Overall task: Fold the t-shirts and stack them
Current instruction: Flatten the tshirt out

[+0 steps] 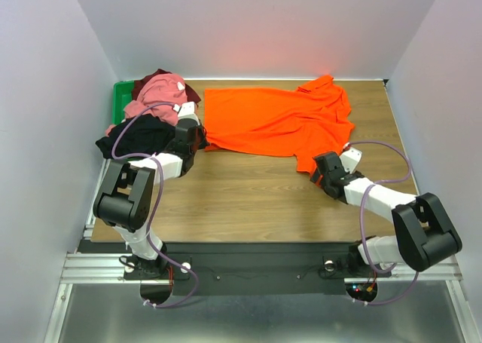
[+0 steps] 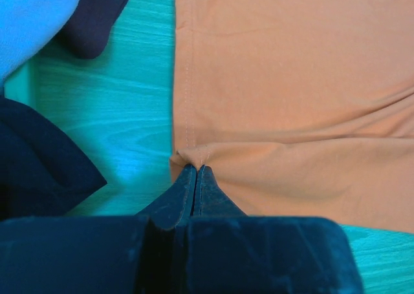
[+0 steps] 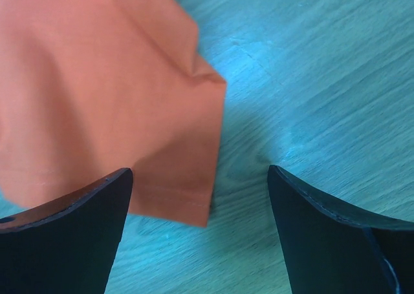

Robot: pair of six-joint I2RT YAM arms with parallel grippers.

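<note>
The orange t-shirt (image 1: 279,120) lies spread on the wooden table, its bottom hem at the left and its collar end bunched at the right. My left gripper (image 1: 197,139) is shut on the near left hem corner of the orange shirt (image 2: 272,94), pinching a small fold of cloth. My right gripper (image 1: 322,173) is open above the shirt's near right sleeve corner (image 3: 174,178), which lies between the fingers (image 3: 77,229). The pink t-shirt (image 1: 160,94), the dark maroon one (image 1: 190,93) and the black one (image 1: 139,134) lie heaped at the far left.
A green plastic bin (image 1: 118,102) stands under the heap at the table's far left corner. White walls close in the left, back and right sides. Bare wood (image 1: 248,200) lies between the shirt and the arm bases.
</note>
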